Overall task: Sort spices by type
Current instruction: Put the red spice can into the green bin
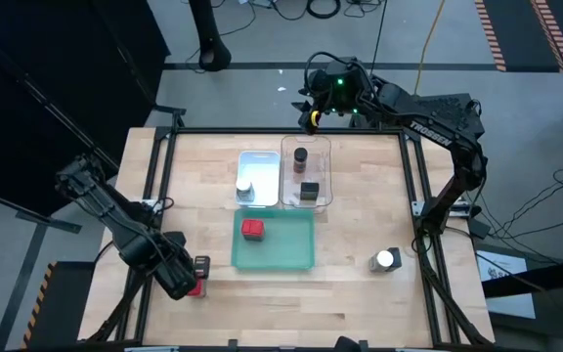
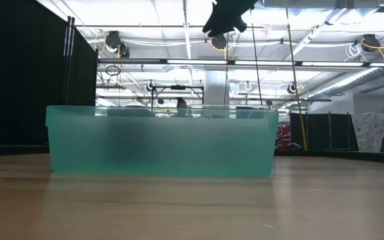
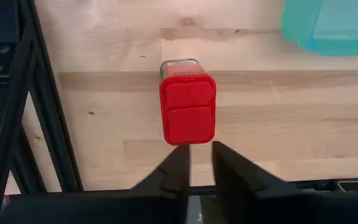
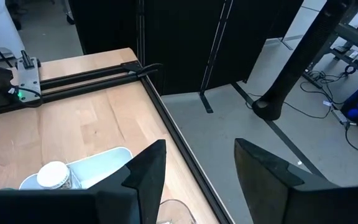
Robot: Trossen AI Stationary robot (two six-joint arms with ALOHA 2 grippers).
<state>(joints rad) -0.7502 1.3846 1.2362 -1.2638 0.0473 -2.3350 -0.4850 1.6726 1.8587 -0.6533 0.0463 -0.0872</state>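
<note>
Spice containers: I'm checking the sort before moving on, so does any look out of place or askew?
Three sit outside the trays: a white-lidded jar and a dark tin near the table's right edge, and a red tin at the left edge, just ahead of the left tool. All three remain unsorted. Nothing looks spilled or damaged.

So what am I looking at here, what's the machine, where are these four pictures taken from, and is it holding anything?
It is a robot with two dark arms at a wooden table. One picture looks straight down, one sits at table height behind the green tray, and one rides on each wrist. The left gripper sits at the near-left corner, its fingers slightly apart just behind a red tin, gripping nothing. The right gripper hangs open and empty at the far edge. The green tray holds another red tin, the white tray a white-lidded jar, the clear tray two dark containers.
</note>
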